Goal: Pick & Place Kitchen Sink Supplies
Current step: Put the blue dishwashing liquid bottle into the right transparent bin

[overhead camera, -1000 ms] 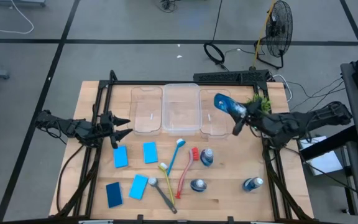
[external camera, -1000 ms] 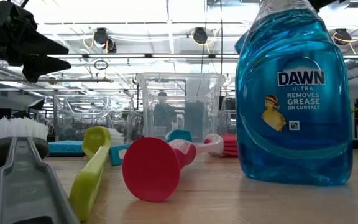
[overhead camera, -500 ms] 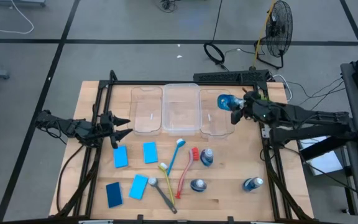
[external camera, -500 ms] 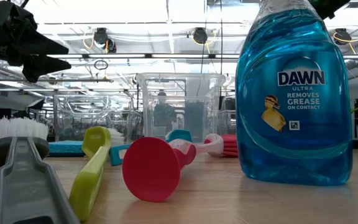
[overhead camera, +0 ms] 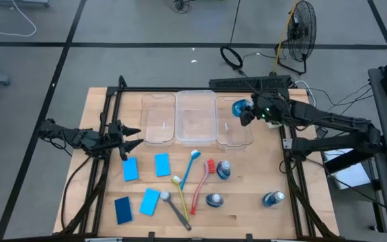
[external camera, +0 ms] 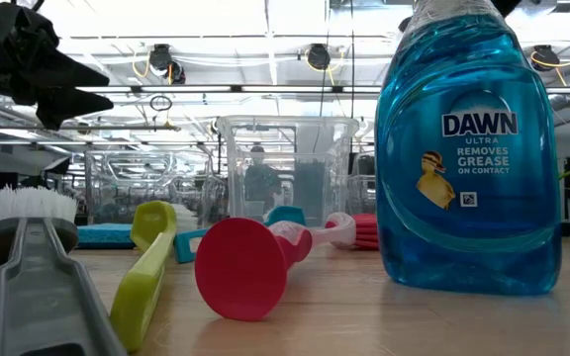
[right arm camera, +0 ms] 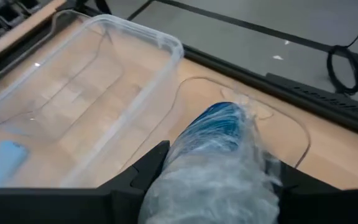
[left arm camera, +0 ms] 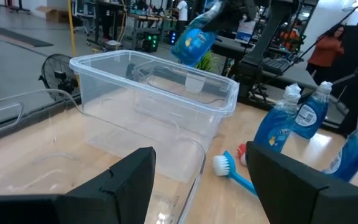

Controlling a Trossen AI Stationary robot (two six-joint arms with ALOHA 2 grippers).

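My right gripper [overhead camera: 248, 113] is shut on a small clear bottle of blue liquid [overhead camera: 239, 107], held above the right-hand clear bin [overhead camera: 234, 134]. It also shows in the left wrist view [left arm camera: 191, 40] and the right wrist view [right arm camera: 219, 155]. My left gripper [overhead camera: 132, 138] is open and empty, clear of the table near its left edge. Three more bottles [overhead camera: 224, 169] [overhead camera: 213, 199] [overhead camera: 273, 197] stand on the table. Four blue sponges [overhead camera: 130, 169] and four brushes [overhead camera: 190, 165] lie flat near the middle. My right gripper pinches the bottle's wrapped top between its two fingers [right arm camera: 148, 168], one on each side. The bottle reaches forward past the fingertips. It is tilted and lifted clear, above the right-hand bin.
Three clear bins stand side by side at the far middle: left [overhead camera: 158, 121], middle [overhead camera: 195, 117], right. A small green plant [overhead camera: 281, 111] stands by the right arm. A black frame [overhead camera: 109, 128] runs around the tabletop. In the low view one bottle [external camera: 463, 148] stands close to the camera.
My right gripper has carried the bottle a little toward the table's far and left edges, over the right-hand bin, while the arm has swung toward the far edge. The bottle has turned and now shows shorter from above.
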